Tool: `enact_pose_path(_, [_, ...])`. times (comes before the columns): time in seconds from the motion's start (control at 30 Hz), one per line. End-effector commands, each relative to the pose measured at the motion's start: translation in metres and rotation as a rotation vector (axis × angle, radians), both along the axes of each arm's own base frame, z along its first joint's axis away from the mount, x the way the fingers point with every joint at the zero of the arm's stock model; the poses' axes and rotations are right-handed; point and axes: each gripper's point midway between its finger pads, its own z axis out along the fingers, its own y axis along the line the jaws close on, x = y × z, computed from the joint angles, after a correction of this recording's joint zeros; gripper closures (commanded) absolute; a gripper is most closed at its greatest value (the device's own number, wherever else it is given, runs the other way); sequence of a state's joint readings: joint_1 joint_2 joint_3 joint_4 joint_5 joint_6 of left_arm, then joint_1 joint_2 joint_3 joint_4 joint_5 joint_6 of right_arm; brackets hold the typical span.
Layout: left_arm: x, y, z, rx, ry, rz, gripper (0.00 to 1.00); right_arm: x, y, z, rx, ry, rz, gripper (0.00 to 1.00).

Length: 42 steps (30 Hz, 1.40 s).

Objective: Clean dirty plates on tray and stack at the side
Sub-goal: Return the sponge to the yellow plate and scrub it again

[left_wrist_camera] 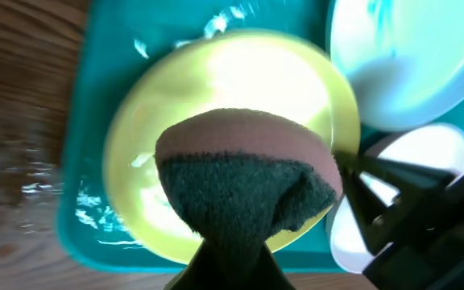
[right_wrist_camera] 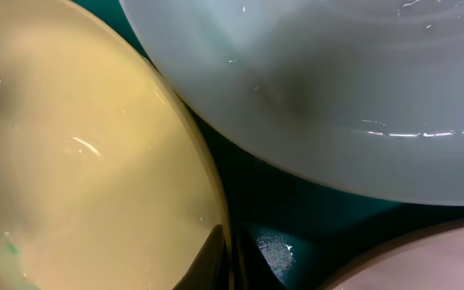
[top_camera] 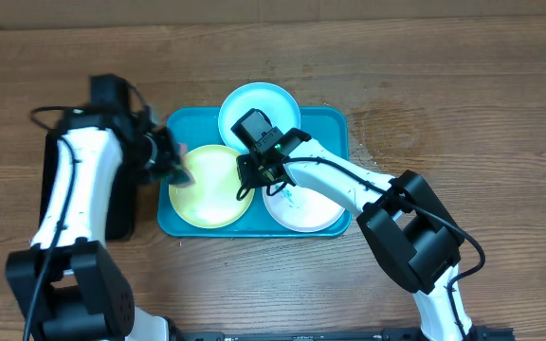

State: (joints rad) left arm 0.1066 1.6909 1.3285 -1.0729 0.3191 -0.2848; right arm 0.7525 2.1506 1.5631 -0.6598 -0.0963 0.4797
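Observation:
The turquoise tray (top_camera: pixel 335 128) holds three plates: yellow-green (top_camera: pixel 211 189) at front left, pale mint-blue (top_camera: pixel 259 99) at the back, white (top_camera: pixel 311 210) at front right. My left gripper (top_camera: pixel 171 167) is shut on a sponge (left_wrist_camera: pixel 248 181) with a pink face and a dark green face, held over the yellow-green plate (left_wrist_camera: pixel 224 80). My right gripper (top_camera: pixel 252 176) pinches the right rim of that plate. In the right wrist view its fingers (right_wrist_camera: pixel 236 262) close over the yellow-green rim (right_wrist_camera: pixel 71 161), next to the mint-blue plate (right_wrist_camera: pixel 337 80) and the white plate (right_wrist_camera: pixel 441 262).
A black tray (top_camera: pixel 121 213) lies left of the turquoise tray, under my left arm. Bare wooden table (top_camera: pixel 463 85) surrounds the tray. In the left wrist view the mint-blue plate (left_wrist_camera: pixel 409 56) and white plate (left_wrist_camera: pixel 413 149) lie at the right.

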Motion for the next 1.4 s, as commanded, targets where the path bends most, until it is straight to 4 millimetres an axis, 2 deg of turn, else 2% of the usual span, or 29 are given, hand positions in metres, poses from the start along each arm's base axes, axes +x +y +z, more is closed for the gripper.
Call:
enact_pose_path(0.0, [-0.009, -0.017, -0.018, -0.016, 0.03, -0.051, 0.9, 0.006, -0.002, 0.01, 0.016, -0.014, -0.054, 0.96])
enact_pose_path(0.2, [-0.017, -0.025, -0.03, -0.02, 0.057, -0.054, 0.9, 0.006, -0.003, -0.001, 0.005, -0.004, -0.054, 0.96])
enact_pose_path(0.23, [-0.02, -0.025, -0.033, -0.02, 0.066, -0.057, 0.87, 0.006, -0.002, 0.0, 0.008, -0.007, -0.054, 0.96])
enact_pose_path(0.3, [-0.025, -0.028, -0.039, -0.021, 0.077, -0.065, 0.72, 0.009, -0.002, 0.0, 0.013, -0.013, -0.057, 0.96])
enact_pose_path(0.5, [-0.033, -0.035, -0.055, -0.022, 0.088, -0.081, 0.56, 0.009, -0.001, 0.001, 0.017, -0.016, -0.056, 0.96])
enact_pose_path(0.63, [-0.032, -0.032, -0.058, 0.003, 0.085, -0.082, 0.52, 0.009, -0.001, 0.001, 0.017, -0.016, -0.056, 0.96])
enact_pose_path(0.73, [-0.032, -0.014, -0.062, 0.113, 0.094, -0.059, 0.56, 0.009, -0.002, 0.001, 0.014, -0.013, -0.056, 0.96])
enact_pose_path(0.83, [-0.034, 0.007, -0.065, 0.225, 0.117, 0.02, 0.56, 0.007, -0.003, 0.0, 0.009, -0.008, -0.056, 0.96])
enact_pose_path(0.93, [-0.032, 0.016, -0.066, 0.273, 0.121, 0.086, 0.55, 0.007, -0.003, 0.0, 0.009, -0.008, -0.056, 0.96])
enact_pose_path(1.07, [-0.033, 0.014, -0.068, 0.262, 0.13, 0.091, 0.57, 0.008, -0.003, 0.0, 0.009, -0.009, -0.056, 0.96])
enact_pose_path(1.17, [-0.034, 0.003, -0.076, 0.215, 0.156, 0.073, 0.62, 0.008, -0.002, 0.0, 0.01, -0.01, -0.056, 0.96])
enact_pose_path(1.33, [-0.036, -0.013, -0.092, 0.132, 0.204, 0.057, 0.64, 0.008, -0.002, 0.0, 0.011, -0.011, -0.056, 0.96])
enact_pose_path(1.37, [-0.037, -0.014, -0.097, 0.126, 0.221, 0.056, 0.74, 0.008, -0.002, 0.0, 0.01, -0.01, -0.056, 0.96])
